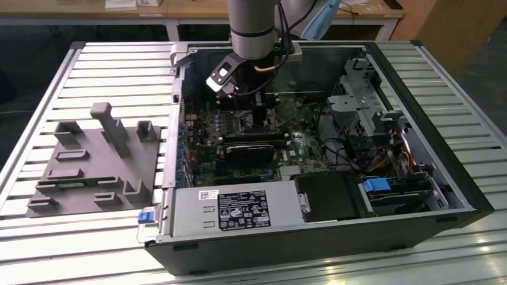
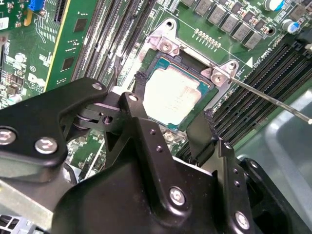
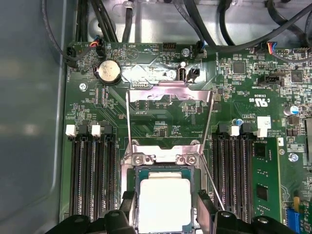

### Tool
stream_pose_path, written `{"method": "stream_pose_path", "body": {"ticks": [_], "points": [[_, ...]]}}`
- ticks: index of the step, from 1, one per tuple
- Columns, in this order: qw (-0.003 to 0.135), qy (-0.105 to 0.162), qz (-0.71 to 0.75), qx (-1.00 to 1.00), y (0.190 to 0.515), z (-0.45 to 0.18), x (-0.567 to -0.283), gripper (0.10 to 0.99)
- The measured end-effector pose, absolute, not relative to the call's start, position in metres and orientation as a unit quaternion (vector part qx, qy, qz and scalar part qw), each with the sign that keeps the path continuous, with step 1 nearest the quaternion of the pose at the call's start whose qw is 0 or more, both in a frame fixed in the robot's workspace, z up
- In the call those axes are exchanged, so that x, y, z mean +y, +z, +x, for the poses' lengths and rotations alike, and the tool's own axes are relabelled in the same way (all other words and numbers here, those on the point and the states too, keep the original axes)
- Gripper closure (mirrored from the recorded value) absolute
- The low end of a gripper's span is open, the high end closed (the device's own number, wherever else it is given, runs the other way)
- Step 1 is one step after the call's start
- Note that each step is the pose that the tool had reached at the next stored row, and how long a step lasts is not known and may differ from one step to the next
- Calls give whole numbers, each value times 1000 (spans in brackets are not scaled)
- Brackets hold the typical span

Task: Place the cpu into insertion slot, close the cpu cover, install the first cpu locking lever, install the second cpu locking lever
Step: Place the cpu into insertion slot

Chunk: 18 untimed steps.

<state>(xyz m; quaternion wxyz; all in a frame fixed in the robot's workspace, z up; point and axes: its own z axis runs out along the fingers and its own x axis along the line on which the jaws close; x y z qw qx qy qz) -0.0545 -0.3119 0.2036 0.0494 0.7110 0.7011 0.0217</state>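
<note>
Placement step — flat silvery square cpu seated in silver-rimmed insertion slot, black gripper astride, grip open; silver-frame cpu cover open — needs straight withdrawal.

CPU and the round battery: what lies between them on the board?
In the first wrist view, the open cpu cover, a thin silver frame, lies between the cpu and the round battery; green board shows through its cut-out.

Heads up, your black gripper stands open around the silvery-grey square cpu in the second wrist view.
</note>
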Motion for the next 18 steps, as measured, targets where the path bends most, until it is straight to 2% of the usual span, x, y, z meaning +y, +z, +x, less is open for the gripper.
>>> {"method": "stream_pose_path", "body": {"ticks": [5,7,8,10,11,12,13,16,18], "points": [[49,22,711,701,204,-55,-312,490],[49,22,711,701,204,-55,-312,616],[49,22,711,701,204,-55,-312,616],[49,22,711,701,204,-55,-312,729],[49,22,711,701,204,-55,-312,729],[49,22,711,701,204,-55,-312,788],[49,22,711,701,204,-55,-312,788],[49,22,711,701,205,-55,-312,965],[49,22,711,701,205,-55,-312,984]]}}
